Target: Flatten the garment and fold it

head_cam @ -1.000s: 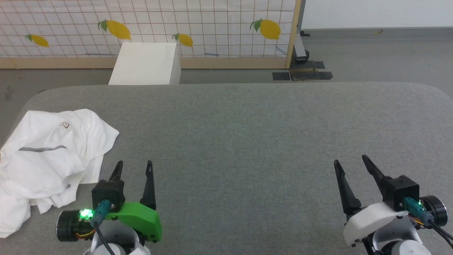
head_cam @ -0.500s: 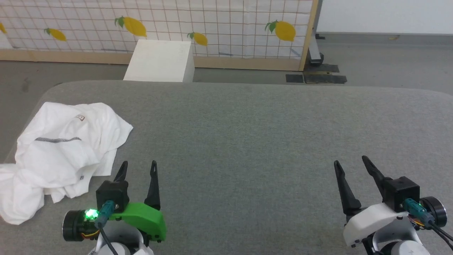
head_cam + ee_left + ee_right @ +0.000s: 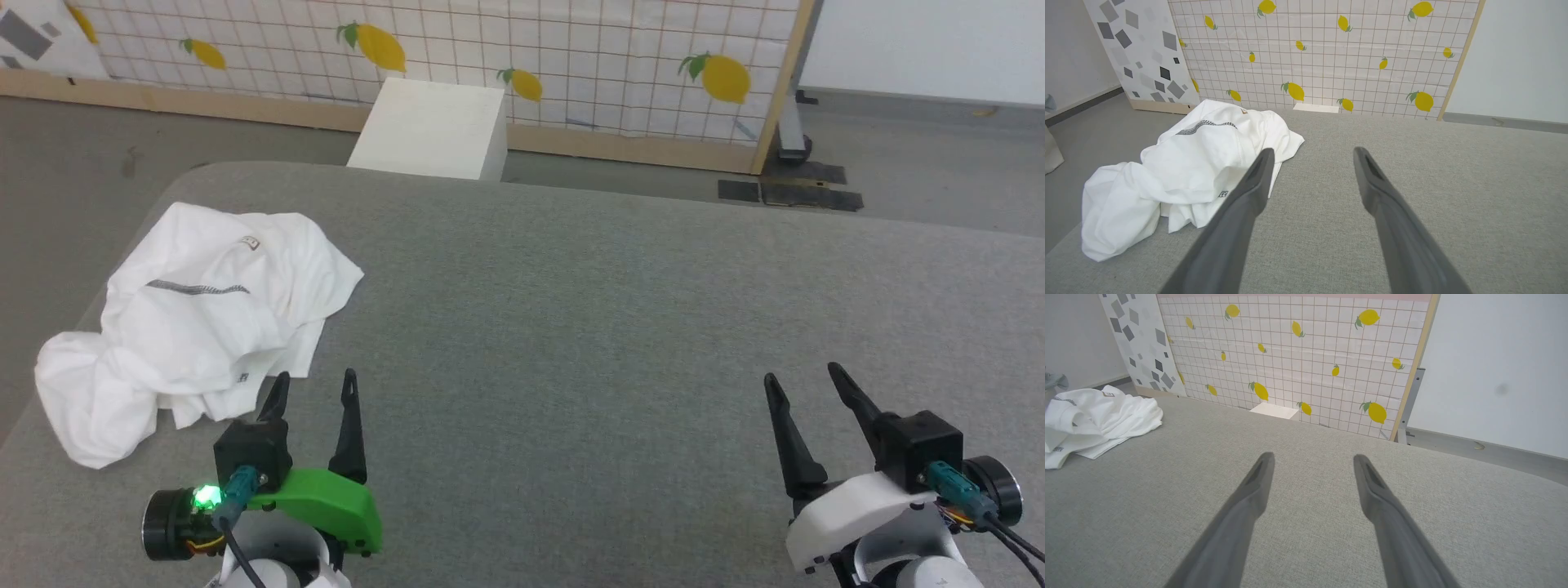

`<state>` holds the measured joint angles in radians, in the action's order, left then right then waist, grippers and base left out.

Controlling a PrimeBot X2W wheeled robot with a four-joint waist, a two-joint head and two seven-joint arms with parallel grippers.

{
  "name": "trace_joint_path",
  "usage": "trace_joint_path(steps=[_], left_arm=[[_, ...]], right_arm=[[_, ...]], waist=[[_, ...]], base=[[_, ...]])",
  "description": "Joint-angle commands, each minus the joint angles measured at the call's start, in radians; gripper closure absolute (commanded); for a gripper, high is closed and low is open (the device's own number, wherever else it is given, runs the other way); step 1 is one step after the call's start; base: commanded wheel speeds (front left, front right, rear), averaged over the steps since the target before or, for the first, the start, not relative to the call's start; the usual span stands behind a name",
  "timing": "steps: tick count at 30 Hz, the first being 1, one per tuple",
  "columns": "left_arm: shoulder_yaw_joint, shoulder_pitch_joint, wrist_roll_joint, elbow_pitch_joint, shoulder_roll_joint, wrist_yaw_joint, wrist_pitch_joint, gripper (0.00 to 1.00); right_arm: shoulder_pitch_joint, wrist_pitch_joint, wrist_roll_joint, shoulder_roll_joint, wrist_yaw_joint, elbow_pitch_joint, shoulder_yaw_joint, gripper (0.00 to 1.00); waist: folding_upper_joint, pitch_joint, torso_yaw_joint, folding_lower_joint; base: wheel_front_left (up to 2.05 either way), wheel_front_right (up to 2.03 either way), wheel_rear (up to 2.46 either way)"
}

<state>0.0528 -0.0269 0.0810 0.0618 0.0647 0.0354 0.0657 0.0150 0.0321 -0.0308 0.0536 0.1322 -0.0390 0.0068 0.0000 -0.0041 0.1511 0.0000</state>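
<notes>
The garment [image 3: 196,318] is a white shirt lying crumpled near the left edge of the grey table [image 3: 620,310], a grey zigzag seam and a small brown-bordered patch facing up. It also appears in the left wrist view as the garment [image 3: 1188,171], and at the far left of the right wrist view as the garment [image 3: 1094,416]. My left gripper [image 3: 314,385] hovers open just right of the shirt's near hem, touching nothing. My right gripper [image 3: 804,380] stands open over bare table at the lower right, far from the shirt.
A white rectangular box [image 3: 429,131] stands on the floor behind the table's far edge. A tiled lemon-print screen [image 3: 522,57] with a wooden frame runs along the back. The table's left edge [image 3: 98,269] lies close beside the shirt.
The head camera has turned left, so the whole scene shifts right in the picture. The shirt lies as before and both grippers keep their open pose.
</notes>
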Motion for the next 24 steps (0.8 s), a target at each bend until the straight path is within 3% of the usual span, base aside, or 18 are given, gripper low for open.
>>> trace_joint_path(steps=[1,24], left_arm=[[0.005,-0.021,0.007,0.006,0.008,0.007,0.012,0.0],[0.019,-0.03,0.052,0.033,0.015,0.04,0.06,0.0]], right_arm=[[-0.019,0.01,-0.01,-0.001,0.0,-0.005,0.003,0.0],[-0.034,0.034,-0.027,-0.002,-0.001,-0.024,0.013,0.0]], waist=[[0.0,0.0,0.022,0.0],[0.0,0.002,0.134,0.0]], base=[[0.0,0.0,0.0],[0.0,0.0,0.0]])
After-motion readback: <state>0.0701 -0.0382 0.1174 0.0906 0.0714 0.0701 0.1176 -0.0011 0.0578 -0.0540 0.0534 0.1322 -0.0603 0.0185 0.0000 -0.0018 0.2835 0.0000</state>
